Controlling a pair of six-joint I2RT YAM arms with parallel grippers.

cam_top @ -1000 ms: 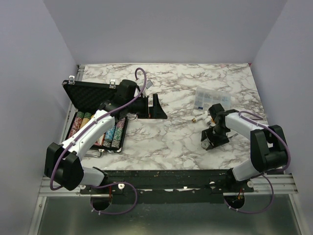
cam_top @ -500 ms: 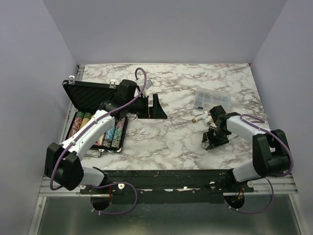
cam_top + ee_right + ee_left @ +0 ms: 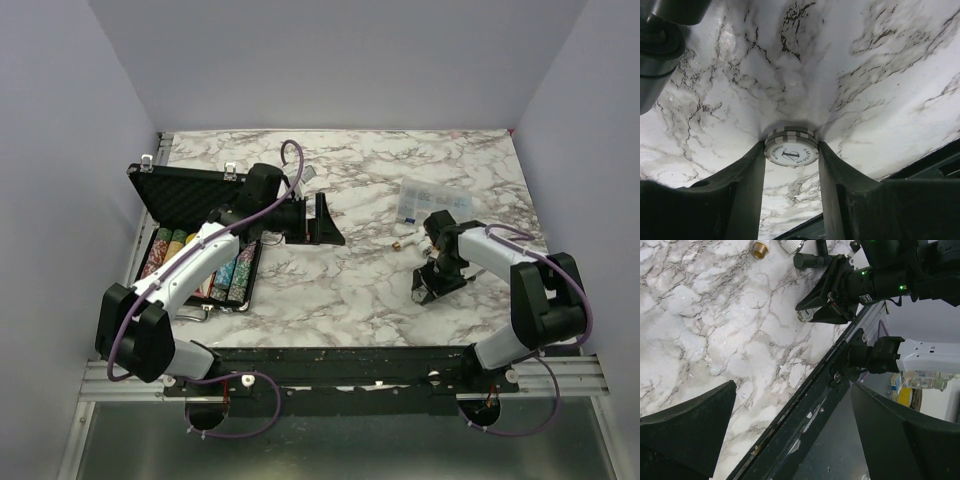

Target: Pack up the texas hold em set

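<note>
1 small stack of white chips [image 3: 790, 150] is pinched in the right hand [image 3: 428, 288], low by the surface [image 3: 360, 280], well apart from the black case [image 3: 190, 200]. A weak pinch could spill them. The left hand [image 3: 792, 427] is wide and empty.

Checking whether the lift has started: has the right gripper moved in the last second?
No. The right gripper, shut on a poker chip, stays in the same spot near the clear compartment box.
</note>
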